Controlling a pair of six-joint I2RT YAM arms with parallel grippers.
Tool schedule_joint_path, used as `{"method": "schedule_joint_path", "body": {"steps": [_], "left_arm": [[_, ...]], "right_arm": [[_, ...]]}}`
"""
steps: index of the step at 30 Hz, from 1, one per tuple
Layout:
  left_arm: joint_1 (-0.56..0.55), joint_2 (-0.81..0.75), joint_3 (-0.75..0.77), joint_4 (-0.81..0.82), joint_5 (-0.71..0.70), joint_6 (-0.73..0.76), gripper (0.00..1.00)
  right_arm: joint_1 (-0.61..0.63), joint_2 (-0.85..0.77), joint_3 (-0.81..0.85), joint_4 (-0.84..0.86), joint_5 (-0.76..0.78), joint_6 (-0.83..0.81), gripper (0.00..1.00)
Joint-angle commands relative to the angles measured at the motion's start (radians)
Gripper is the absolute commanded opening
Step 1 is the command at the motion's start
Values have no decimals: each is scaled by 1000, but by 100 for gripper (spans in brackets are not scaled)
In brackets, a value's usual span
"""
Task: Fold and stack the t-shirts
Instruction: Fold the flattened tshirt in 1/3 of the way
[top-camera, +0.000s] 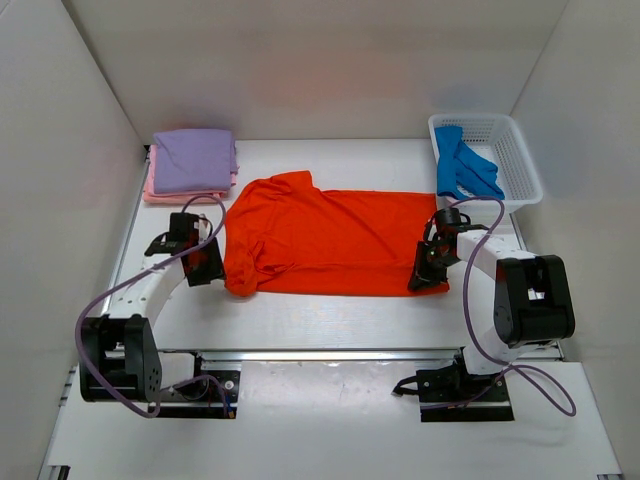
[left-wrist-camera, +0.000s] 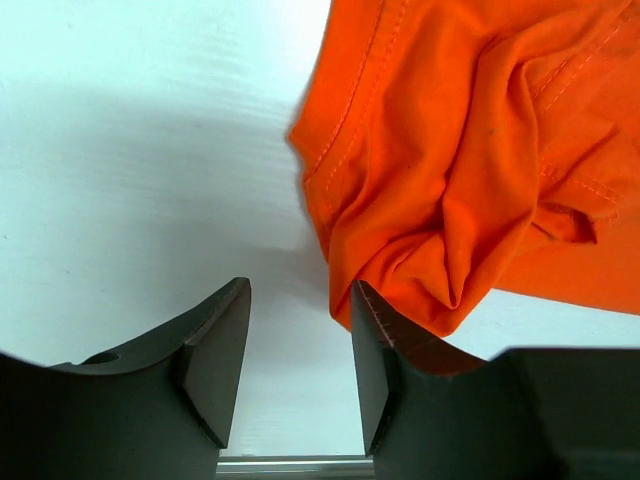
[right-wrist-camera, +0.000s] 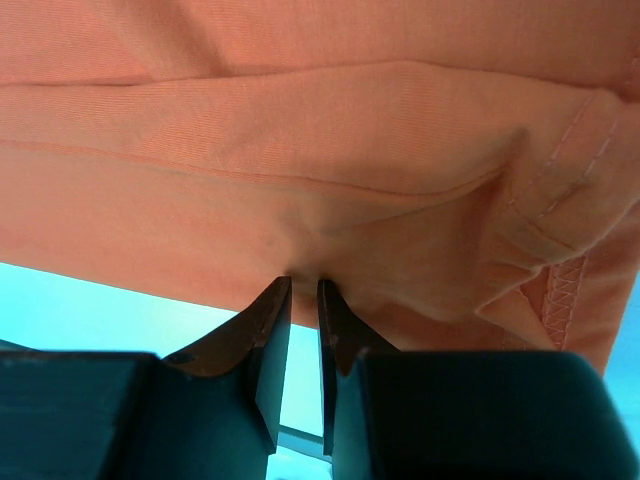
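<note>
Orange-red t-shirt (top-camera: 330, 240) is pinched at its edge by your right end effector (right-wrist-camera: 303, 284). Your left end effector (left-wrist-camera: 300, 290) is spread, with the bunched sleeve (left-wrist-camera: 440, 250) just ahead. Advance onto it before closing.

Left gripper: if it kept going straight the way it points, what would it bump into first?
Likely the white table, straight ahead between the open fingers of the left gripper. The bunched edge of the bright orange-red cloth t-shirt lies beside one finger and may brush it; depth is unclear.
</note>
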Motion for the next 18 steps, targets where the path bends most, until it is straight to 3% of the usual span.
{"method": "schedule_joint_path", "body": {"steps": [1,7,18], "left_arm": [[-24,-18,-28,38,15,-34,53],[-21,62,-60,48,24,-40,50],[-4,-5,-83,81,-19,-52,49]], "right_arm": [[-17,27,-13,8,97,-39,15],[-21,25,-16,13,89,-43,16],[-30,25,-18,16,86,-45,15]]}}
